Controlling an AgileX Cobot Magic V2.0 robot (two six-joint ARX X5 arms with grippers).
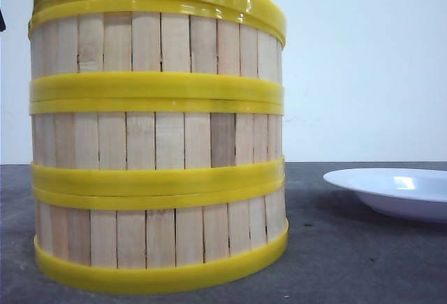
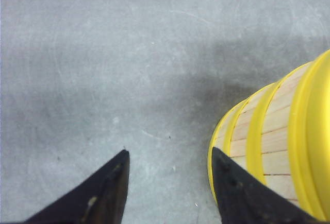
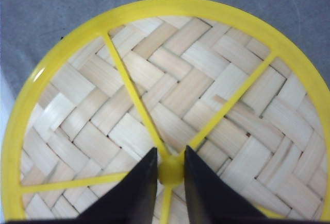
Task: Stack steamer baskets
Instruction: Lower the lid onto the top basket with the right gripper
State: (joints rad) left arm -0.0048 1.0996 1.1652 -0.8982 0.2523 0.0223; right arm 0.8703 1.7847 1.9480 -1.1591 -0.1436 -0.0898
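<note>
My left gripper [image 2: 170, 183] has two matte black fingers [image 2: 103, 193] that taper to blunt points, with a small pale scuff on one. My right gripper [image 3: 170, 170] shows the same plain black wedge-shaped fingers [image 3: 134, 190].

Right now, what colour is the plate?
White: the plate shows best in the front view, right of the steamer baskets.

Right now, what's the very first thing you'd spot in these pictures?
A tall tower of three steamer baskets fills the left of the front view, standing on the grey table. On top sits the woven lid, and the right gripper pinches its yellow knob. A white plate peeks in on the right.
</note>
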